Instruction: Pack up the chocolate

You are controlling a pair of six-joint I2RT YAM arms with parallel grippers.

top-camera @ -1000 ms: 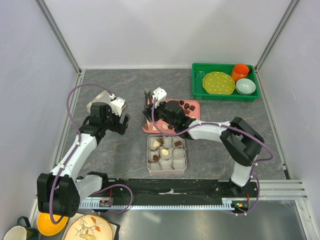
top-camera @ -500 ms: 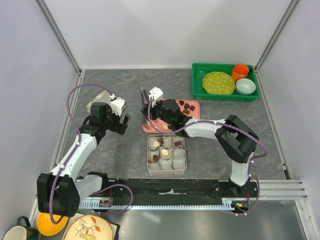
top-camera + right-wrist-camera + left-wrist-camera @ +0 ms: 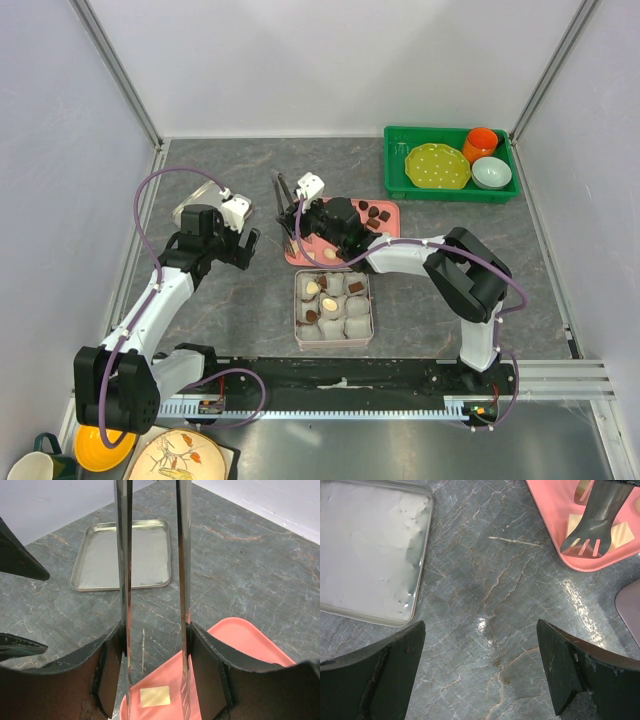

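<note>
My right gripper [image 3: 300, 225] is shut on metal tongs [image 3: 283, 190], one tong arm [image 3: 122, 580] against each finger. The tong tips [image 3: 592, 535] hang over the near-left corner of the pink tray [image 3: 388, 208], straddling a cream-white square chocolate [image 3: 154, 696] without touching it. Dark chocolates [image 3: 372, 212] lie at the tray's far end. The tin box [image 3: 366, 318] of white paper cups holds several chocolates [image 3: 318, 287]. My left gripper [image 3: 243, 245] is open and empty over bare table [image 3: 480, 670], left of the tray.
An empty tin lid [image 3: 198, 208] lies at the left, also in the left wrist view [image 3: 370, 550]. A green bin [image 3: 395, 170] with a yellow plate, orange cup and bowl stands at the back right. Walls close in on both sides.
The right gripper has shifted a little left, and the tongs' far end has swung up and to the left. The left arm has not moved.
</note>
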